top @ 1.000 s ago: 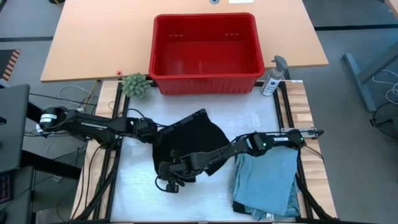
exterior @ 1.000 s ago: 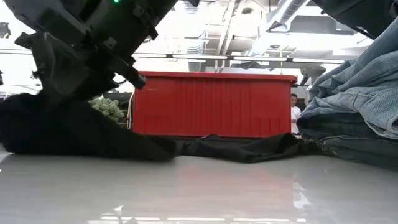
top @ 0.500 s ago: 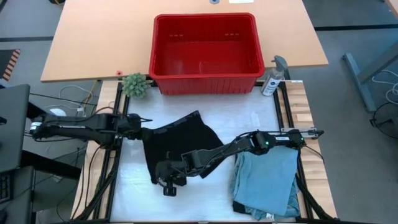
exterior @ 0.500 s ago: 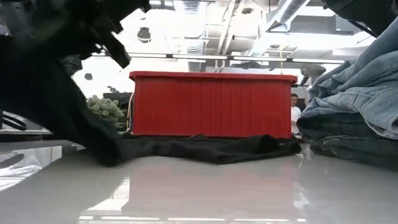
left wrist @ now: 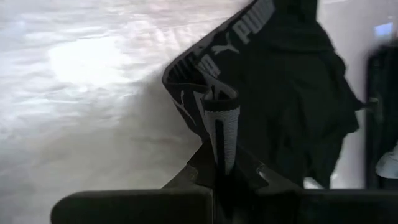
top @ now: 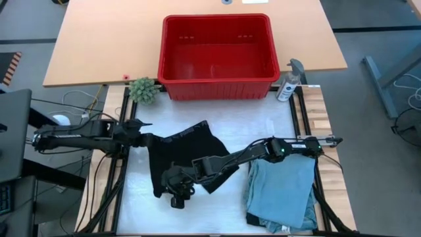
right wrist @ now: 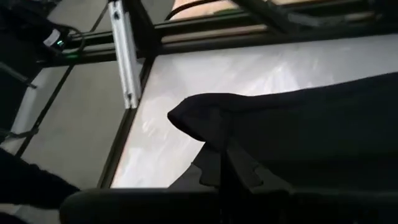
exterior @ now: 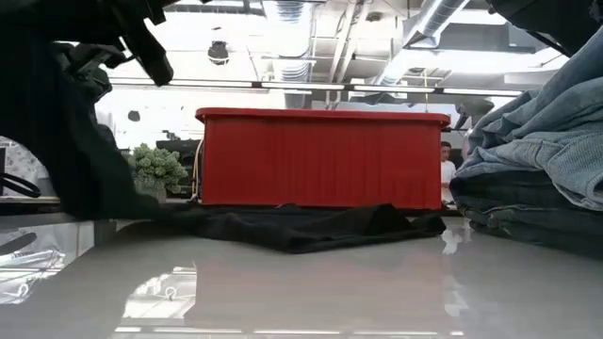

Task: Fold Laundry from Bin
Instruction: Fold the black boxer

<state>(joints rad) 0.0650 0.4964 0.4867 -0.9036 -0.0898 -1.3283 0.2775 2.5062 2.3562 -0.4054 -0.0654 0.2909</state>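
A black garment (top: 187, 158) with a grey printed waistband lies spread on the white mat, in front of the red bin (top: 217, 49). My left gripper (top: 146, 139) is shut on its waistband at the garment's left far corner. My right gripper (top: 176, 189) is shut on its near edge. In the low view the raised cloth (exterior: 80, 160) hangs at the left, while the rest of the garment (exterior: 301, 226) lies flat on the table before the bin (exterior: 320, 155). Inside, the bin shows only its bare floor. My left gripper pinches a fold of the printed waistband (left wrist: 221, 124) between its two fingers, slanting down from the table's left side. That end is raised off the mat, and the cloth runs away from the fingers toward the table's right. My right gripper pinches a black corner of the garment's near edge (right wrist: 202, 124) between its two fingers, slanting down from the table's right. The corner is lifted off the mat, and the cloth trails back behind it toward the right.
A folded pile of light blue denim (top: 283, 187) lies on the mat's right side, under the right arm. A small green plant (top: 143, 89) and a spray bottle (top: 288, 84) stand by the bin's two near corners. Metal rails (top: 125, 178) edge the mat.
My left gripper has pulled back toward the table's left edge and risen, drawing the waistband with it. My right gripper has risen a little with the near edge. The garment has slid left and its left side has lifted; its right part stays on the mat.
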